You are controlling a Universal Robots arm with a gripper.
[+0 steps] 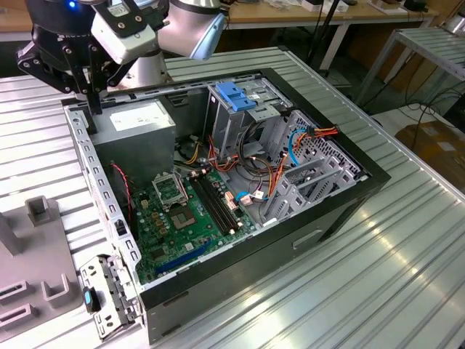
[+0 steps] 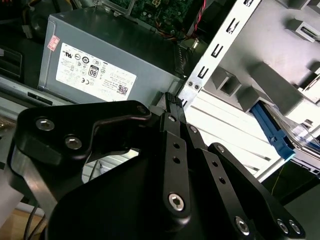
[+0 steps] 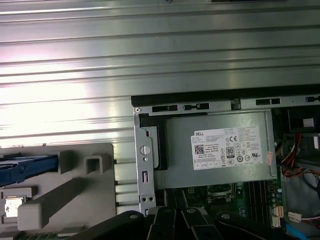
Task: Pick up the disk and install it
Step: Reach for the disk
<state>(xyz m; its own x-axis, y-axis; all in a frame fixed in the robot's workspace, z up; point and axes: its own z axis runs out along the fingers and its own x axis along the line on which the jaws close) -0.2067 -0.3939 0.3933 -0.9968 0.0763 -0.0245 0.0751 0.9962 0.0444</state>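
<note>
Beside the open computer case (image 1: 341,211), the disk (image 3: 25,167) sits in a grey fixture (image 3: 90,180), outside the case wall. In both wrist views what reads clearly is its bright blue plastic rail: long, straight, smooth, squared at the end. Most of the body is hidden by the fixture, so its colour cannot be told.

The fixture is matte grey, blocky, with moulded slots and raised posts. It lies on the bench (image 1: 407,276), which is ribbed bare metal, shiny, with long parallel grooves.

The hand (image 1: 92,109) is black, with bolted linkage bars and a ribbed rubber tip. It hangs over the case corner at the exterior view's left, above the power supply (image 1: 134,131), apart from the disk. Its fingers (image 2: 172,102) look pressed together, with nothing between them.

The power supply is a plain grey sheet-metal box with a white label. The case is black outside, with perforated steel framing inside. A green motherboard (image 1: 189,218) lies flat on the case floor. A grey metal cage (image 1: 232,123) with a blue plastic top stands upright beyond it, near red and orange cables.
</note>
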